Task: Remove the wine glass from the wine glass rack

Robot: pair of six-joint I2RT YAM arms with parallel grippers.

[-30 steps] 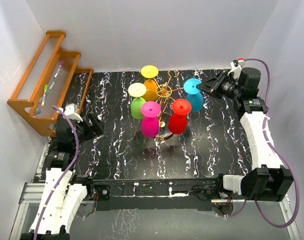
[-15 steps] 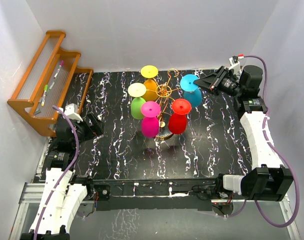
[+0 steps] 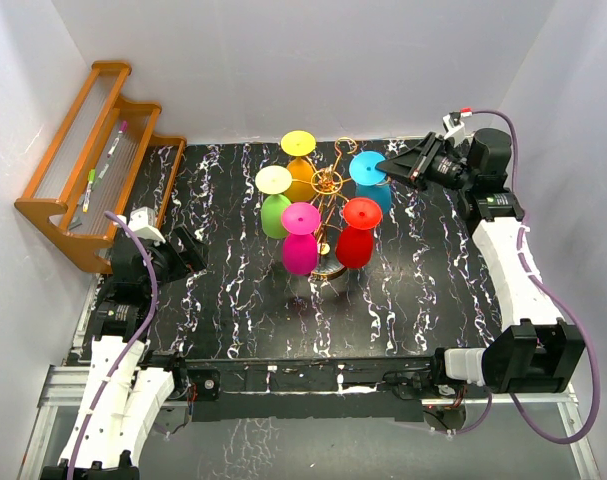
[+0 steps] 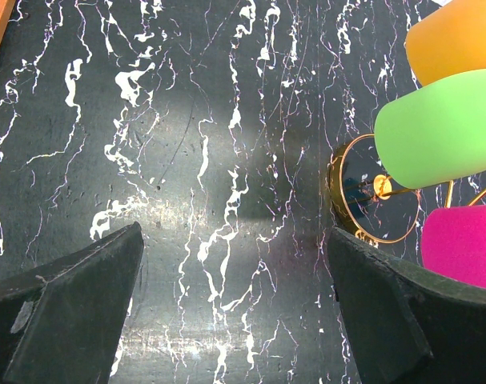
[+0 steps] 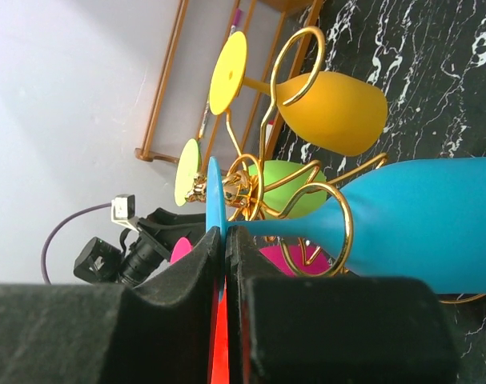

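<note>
Right tool (image 5: 225,234) pinched shut on rim of round foot of blue plastic wine glass (image 5: 435,216). Glass hangs foot-up, stem inside looped arm of gold wire wine glass rack (image 3: 328,184), on rack's right side. Rack stands mid-way across black white-veined marble table (image 3: 243,300). Orange glass (image 3: 303,180), green glass (image 3: 275,215), magenta glass (image 3: 300,252), red glass (image 3: 355,245) hang on other arms. Left tool (image 4: 234,238) wide open, nothing between fingers, well above table, left of rack. Stepped wooden shelf (image 3: 83,160) far left.
</note>
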